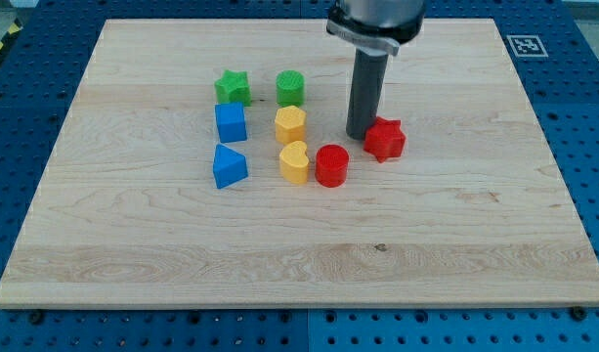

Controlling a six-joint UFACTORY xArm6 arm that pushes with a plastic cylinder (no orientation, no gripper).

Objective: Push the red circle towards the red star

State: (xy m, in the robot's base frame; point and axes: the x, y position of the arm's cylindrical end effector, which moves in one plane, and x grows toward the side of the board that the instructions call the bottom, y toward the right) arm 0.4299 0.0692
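The red circle [331, 165] stands near the middle of the wooden board [133, 225], just short of touching the yellow heart [294, 162] on its left. The red star [385, 139] lies a short way up and to the right of the red circle, with a small gap between them. My tip [359, 135] is down on the board just left of the red star, touching or nearly touching it, and above and to the right of the red circle.
A green star [233, 87] and a green circle [290, 88] lie in the top row. A blue cube [231, 122] and a yellow hexagon [290, 125] lie below them. A blue triangle [229, 166] is at the lower left of the group.
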